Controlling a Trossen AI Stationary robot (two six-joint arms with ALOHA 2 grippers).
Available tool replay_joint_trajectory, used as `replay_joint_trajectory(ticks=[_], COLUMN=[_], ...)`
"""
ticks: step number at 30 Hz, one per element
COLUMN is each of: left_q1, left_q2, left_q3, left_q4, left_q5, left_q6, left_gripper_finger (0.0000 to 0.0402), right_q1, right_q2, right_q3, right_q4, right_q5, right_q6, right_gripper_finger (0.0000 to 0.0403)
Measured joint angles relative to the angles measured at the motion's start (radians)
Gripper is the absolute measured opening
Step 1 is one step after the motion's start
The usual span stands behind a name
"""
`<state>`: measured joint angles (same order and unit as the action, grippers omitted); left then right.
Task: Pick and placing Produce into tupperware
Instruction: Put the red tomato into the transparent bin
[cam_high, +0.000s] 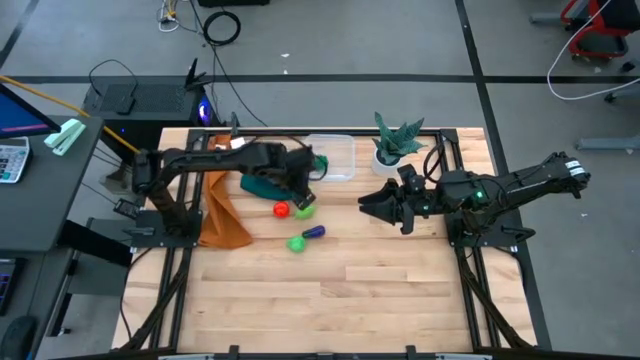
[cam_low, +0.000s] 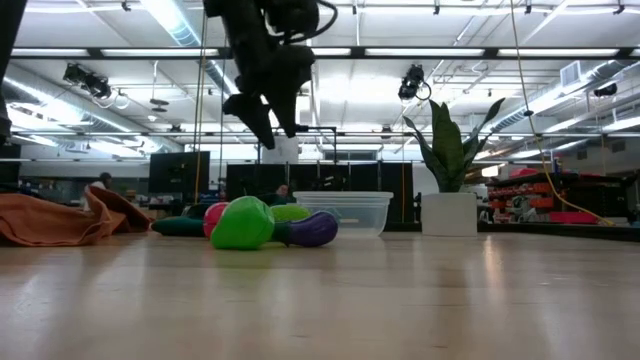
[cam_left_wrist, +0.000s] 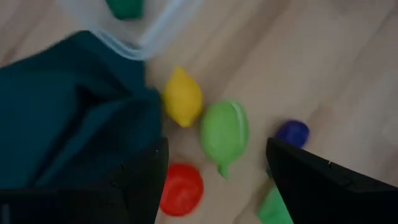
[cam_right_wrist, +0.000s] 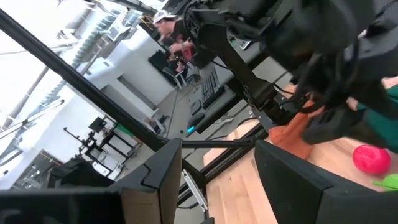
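My left gripper (cam_high: 303, 186) hangs open, pointing steeply down, above the loose produce beside the teal cloth (cam_left_wrist: 68, 106). Below its fingers lie a yellow piece (cam_left_wrist: 182, 97), a light green one (cam_left_wrist: 224, 132), a red one (cam_left_wrist: 181, 189) and a purple one (cam_left_wrist: 292, 132), all resting on the wooden table. Another green piece (cam_high: 297, 243) lies nearer the front. The clear tupperware (cam_high: 337, 158) stands just beyond, with a dark green piece (cam_left_wrist: 124, 6) inside. My right gripper (cam_high: 366, 203) waits open and level, raised at the right, holding nothing.
A potted plant in a white pot (cam_high: 391, 148) stands right of the tupperware. An orange cloth (cam_high: 225, 215) lies bunched at the table's left side. The near half of the table (cam_high: 330, 300) is bare wood. A person (cam_right_wrist: 166, 25) shows in the room beyond.
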<state>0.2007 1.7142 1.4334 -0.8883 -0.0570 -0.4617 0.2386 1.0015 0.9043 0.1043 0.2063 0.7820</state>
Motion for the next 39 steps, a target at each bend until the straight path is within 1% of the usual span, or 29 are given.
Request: replay_joint_trajectory(ticks=[2,5,9,12,16,20,26,31,37,39], left_q1=[-0.027,-0.063,-0.108,-0.135,-0.169,-0.186,-0.194,-0.194,-0.184,-0.181], left_q2=[0.0,0.0,0.0,0.0,0.0,0.0,0.0,0.001,0.001,0.001], left_q3=[0.0,0.0,0.0,0.0,0.0,0.0,0.0,0.0,0.0,-0.001], left_q4=[-0.02,-0.077,-0.171,-0.215,-0.22,-0.22,-0.232,-0.247,-0.279,-0.293], left_q5=[-0.001,-0.009,-0.05,-0.055,-0.056,-0.055,-0.114,-0.194,-0.255,-0.292], left_q6=[-0.006,-0.06,-0.202,-0.318,-0.451,-0.616,-0.82,-0.882,-0.945,-0.958], left_gripper_finger=[0.0277,0.0277,0.0278,0.0279,0.0279,0.0281,0.0281,0.0282,0.0282,0.0282], right_q1=[0.0,0.0,0.0,0.0,0.0,0.0,0.0,0.0,0.0,0.0], right_q2=[0.0,0.0,0.0,0.0,0.0,0.0,-0.001,0.0,0.0,0.0], right_q3=[0.0,0.0,0.0,0.0,0.0,0.0,0.0,0.0,0.0,0.0], right_q4=[-0.005,-0.01,-0.017,-0.039,-0.076,-0.139,-0.26,-0.307,-0.307,-0.307], right_q5=[-0.01,-0.027,-0.073,-0.118,-0.164,-0.177,-0.223,-0.291,-0.295,-0.295], right_q6=[-0.012,-0.039,-0.073,-0.081,-0.116,-0.161,-0.198,-0.229,-0.261,-0.263], right_gripper_finger=[0.0167,0.0167,0.0167,0.0167,0.0167,0.0167,0.0167,0.0167,0.0167,0.0167])
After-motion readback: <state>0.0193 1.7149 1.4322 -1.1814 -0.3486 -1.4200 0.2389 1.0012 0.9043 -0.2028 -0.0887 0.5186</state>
